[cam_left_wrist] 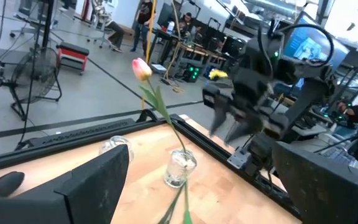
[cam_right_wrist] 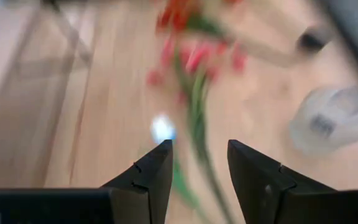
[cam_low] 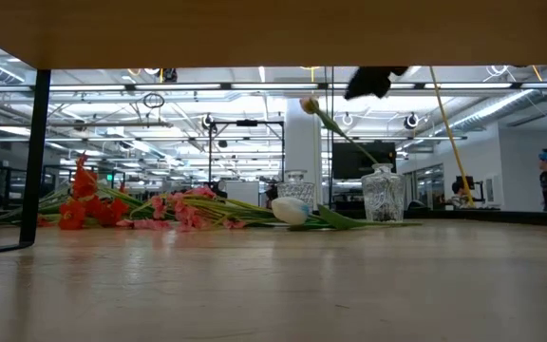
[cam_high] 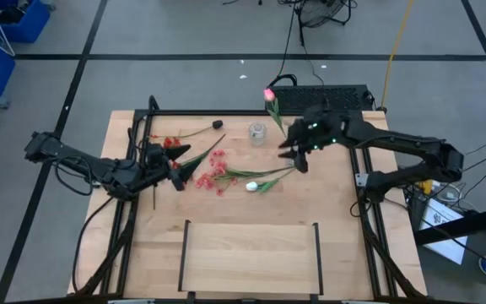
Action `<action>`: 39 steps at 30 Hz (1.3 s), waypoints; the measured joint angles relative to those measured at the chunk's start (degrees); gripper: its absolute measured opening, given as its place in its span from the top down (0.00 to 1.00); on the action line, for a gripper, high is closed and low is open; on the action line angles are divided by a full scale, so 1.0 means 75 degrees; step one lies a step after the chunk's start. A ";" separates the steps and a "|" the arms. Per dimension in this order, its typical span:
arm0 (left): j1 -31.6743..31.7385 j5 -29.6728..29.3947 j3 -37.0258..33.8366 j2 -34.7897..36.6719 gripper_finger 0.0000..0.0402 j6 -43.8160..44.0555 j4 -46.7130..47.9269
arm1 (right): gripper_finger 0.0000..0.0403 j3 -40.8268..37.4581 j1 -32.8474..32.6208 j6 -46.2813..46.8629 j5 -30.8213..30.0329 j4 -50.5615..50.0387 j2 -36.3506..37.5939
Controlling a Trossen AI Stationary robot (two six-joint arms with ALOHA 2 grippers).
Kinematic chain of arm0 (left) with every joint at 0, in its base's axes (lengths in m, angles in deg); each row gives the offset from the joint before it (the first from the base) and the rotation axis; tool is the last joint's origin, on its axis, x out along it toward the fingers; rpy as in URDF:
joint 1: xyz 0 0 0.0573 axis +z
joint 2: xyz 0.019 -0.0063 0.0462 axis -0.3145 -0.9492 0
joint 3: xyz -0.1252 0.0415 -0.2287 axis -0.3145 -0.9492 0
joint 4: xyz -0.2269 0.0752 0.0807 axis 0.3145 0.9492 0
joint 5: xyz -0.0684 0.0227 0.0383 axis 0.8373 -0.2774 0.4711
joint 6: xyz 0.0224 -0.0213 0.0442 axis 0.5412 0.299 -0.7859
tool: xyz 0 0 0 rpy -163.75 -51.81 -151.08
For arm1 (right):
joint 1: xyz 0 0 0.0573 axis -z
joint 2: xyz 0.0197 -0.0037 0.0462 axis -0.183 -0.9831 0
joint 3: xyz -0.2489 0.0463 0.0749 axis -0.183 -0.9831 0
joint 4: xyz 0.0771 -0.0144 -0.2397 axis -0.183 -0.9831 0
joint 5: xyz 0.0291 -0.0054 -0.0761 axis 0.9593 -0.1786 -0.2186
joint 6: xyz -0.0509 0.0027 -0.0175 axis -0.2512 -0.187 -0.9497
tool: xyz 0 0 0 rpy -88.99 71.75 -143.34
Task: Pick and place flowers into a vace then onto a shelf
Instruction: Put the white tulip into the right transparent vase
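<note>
Red sprays [cam_high: 172, 143] are seen lying just ahead of the left gripper [cam_high: 178, 176], whose fingers are spread wide and empty above the table's left part. Pink sprays [cam_high: 215, 169] and a white tulip bud [cam_high: 251, 186] lie between the two grippers, their thin green stalks crossing under the right gripper [cam_high: 298, 157], which hangs above them with its fingers parted and nothing held. Beyond the right gripper the glass vase [cam_high: 257, 132] stands upright with the pink-red tulip [cam_high: 269, 95] already leaning in it. The stems are judged light, springy and slippery, so a hold low on a stalk, clear of blossoms, is advised; the vase is judged fragile and easily tipped. The wooden tabletop [cam_high: 336, 211] is smooth; the shelf [cam_high: 249, 257] lies at the table's near edge. An open workshop is seen beyond.
</note>
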 joint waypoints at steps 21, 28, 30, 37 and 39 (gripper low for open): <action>0.0143 0.0209 0.0000 -0.0002 0.01 0.0170 0.0242 | 0.64 0.0506 -0.1021 -0.3286 -0.0677 -0.1865 -0.2995; 0.0143 0.0211 0.0000 0.0000 0.01 0.0220 0.0286 | 0.64 0.0504 -0.1021 -0.3654 -0.1029 -0.1687 -0.3560; 0.0143 0.0216 0.0000 0.0000 0.01 0.0220 0.0293 | 0.64 0.0505 -0.1021 -0.3737 -0.1325 -0.1600 -0.3606; 0.0143 0.0219 0.0000 0.0000 0.01 0.0232 0.0294 | 0.64 0.0504 -0.1071 -0.4269 -0.1249 -0.0999 -0.3620; 0.0143 0.0219 0.0000 -0.0002 0.01 0.0248 0.0291 | 0.64 0.0506 -0.1073 -0.4266 -0.1227 -0.0902 -0.3663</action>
